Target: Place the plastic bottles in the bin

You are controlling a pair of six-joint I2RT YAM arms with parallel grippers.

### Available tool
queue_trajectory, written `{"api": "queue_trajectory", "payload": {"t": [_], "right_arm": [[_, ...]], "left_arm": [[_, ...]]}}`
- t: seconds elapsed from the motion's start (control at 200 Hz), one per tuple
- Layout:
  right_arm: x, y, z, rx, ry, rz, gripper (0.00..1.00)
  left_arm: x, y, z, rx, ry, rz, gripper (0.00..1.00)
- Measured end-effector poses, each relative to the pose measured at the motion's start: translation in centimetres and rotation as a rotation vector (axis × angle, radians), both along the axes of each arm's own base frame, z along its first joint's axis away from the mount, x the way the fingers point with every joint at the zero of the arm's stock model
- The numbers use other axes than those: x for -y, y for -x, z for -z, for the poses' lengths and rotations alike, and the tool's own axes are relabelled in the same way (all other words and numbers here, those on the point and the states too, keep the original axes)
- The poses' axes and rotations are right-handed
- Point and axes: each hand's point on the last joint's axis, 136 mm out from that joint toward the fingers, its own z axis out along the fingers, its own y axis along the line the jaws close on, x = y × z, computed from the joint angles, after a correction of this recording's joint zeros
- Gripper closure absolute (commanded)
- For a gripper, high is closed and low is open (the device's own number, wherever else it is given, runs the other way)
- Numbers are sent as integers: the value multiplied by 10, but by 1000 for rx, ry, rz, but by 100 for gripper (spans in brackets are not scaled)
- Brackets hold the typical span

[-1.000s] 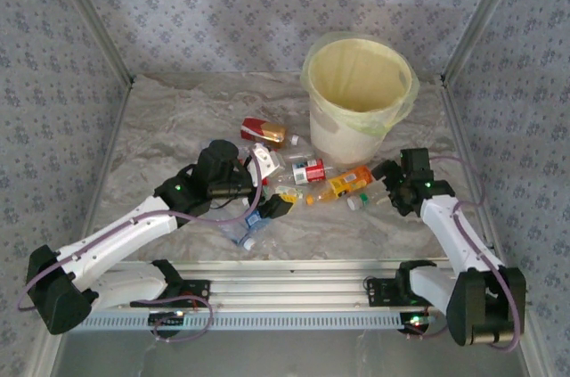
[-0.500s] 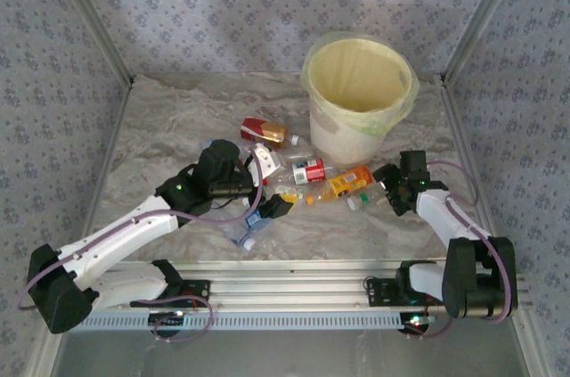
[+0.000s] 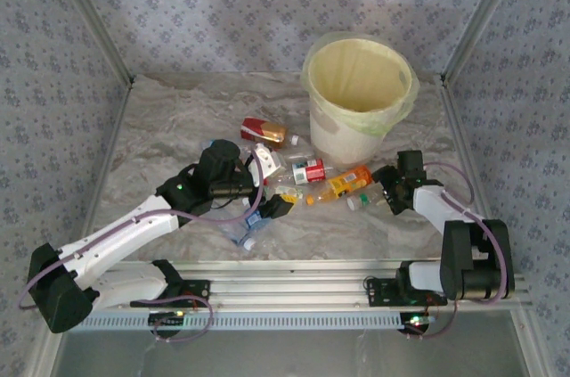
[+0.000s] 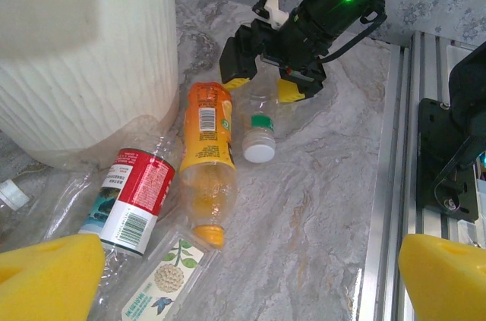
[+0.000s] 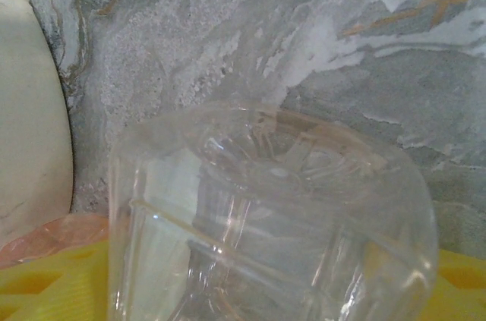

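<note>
A clear bottle (image 4: 262, 127) with a white cap lies on the marble table right of the pile. My right gripper (image 3: 385, 192) straddles its base, and in the right wrist view its yellow pads (image 5: 45, 283) stand on both sides of that bottle (image 5: 273, 215), not yet gripping it. Next to it lie an orange bottle (image 4: 205, 154), a red-labelled bottle (image 4: 129, 196) and a flat bottle with a flower label (image 4: 163, 279). My left gripper (image 4: 247, 283) hangs wide open above them, holding nothing. The cream bin (image 3: 343, 136) with its yellow-green bag stands just behind the pile.
A red and gold bottle (image 3: 263, 132) lies at the back of the pile and a crushed clear one (image 3: 249, 230) at its front. The bin wall (image 5: 26, 124) is close on my right gripper's left. A metal rail (image 3: 294, 274) runs along the near edge.
My right gripper has narrowed onto the clear bottle while its arm folded in closer to the pile. The left arm and the other bottles have stayed put.
</note>
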Motion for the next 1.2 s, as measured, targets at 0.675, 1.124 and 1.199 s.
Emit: {"api": "queue_trajectory", "payload": {"t": [0.675, 1.124, 1.199], "right_arm": [[19, 15, -68, 176, 176, -73, 37], [14, 15, -234, 488, 469, -203, 38], [6, 13, -260, 532, 518, -239, 38]], "left_arm": [[-3, -6, -4, 23, 1, -41, 0], [-17, -16, -27, 116, 65, -135, 0], [-17, -17, -27, 118, 64, -141, 0]]}}
